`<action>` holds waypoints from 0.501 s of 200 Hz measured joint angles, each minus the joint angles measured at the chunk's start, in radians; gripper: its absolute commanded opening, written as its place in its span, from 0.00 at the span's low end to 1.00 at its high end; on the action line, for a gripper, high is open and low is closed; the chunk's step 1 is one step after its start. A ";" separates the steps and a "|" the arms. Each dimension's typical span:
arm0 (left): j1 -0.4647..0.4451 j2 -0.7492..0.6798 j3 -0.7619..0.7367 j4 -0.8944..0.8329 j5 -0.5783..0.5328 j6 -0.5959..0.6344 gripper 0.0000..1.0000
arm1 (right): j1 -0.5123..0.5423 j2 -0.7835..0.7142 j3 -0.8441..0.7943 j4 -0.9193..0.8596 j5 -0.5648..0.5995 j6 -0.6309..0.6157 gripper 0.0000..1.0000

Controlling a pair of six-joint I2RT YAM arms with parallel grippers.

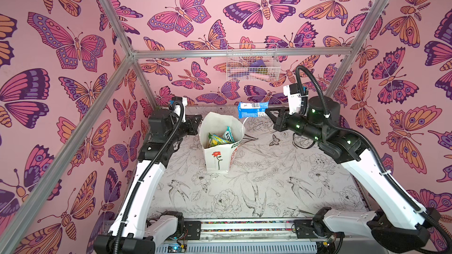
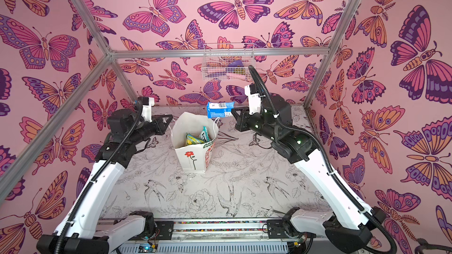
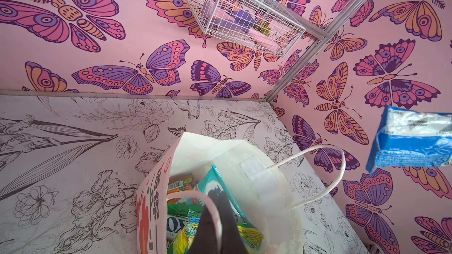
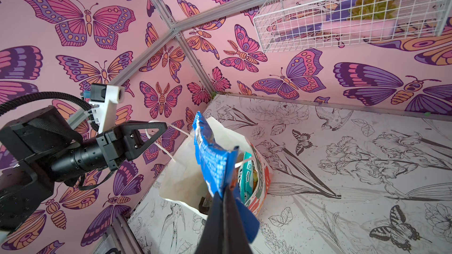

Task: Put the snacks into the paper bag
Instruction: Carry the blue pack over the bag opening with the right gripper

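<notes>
The white paper bag [image 1: 216, 161] [image 2: 190, 158] stands open at the middle of the table, red flower on its near face. Green-yellow and teal snacks [image 1: 221, 138] [image 3: 220, 186] lie inside it. My left gripper [image 1: 200, 118] [image 3: 217, 193] is shut on the bag's near cord handle [image 3: 186, 192] at the bag's left rim, and the right wrist view also shows this gripper [image 4: 163, 126] on the cord. My right gripper [image 1: 266, 111] [image 4: 223, 191] is shut on one end of a blue-white packet [image 1: 253, 109] [image 2: 220, 109] [image 4: 210, 157], held in the air just above the bag's back right rim.
A white wire basket [image 1: 252, 65] [image 3: 244, 13] hangs on the back wall above the bag, with purple, pink and green items inside. Aluminium frame posts [image 1: 117, 32] run along the pink butterfly walls. The table [image 1: 269, 186] has a flower-and-bird print.
</notes>
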 measured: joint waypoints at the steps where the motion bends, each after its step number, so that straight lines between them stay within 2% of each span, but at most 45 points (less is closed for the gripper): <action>1: 0.000 0.000 0.000 0.000 0.000 0.000 0.00 | 0.003 0.002 0.002 0.000 0.002 -0.002 0.00; 100: 0.000 0.000 -0.001 0.005 0.000 -0.003 0.00 | 0.132 0.096 0.097 -0.050 0.132 -0.108 0.00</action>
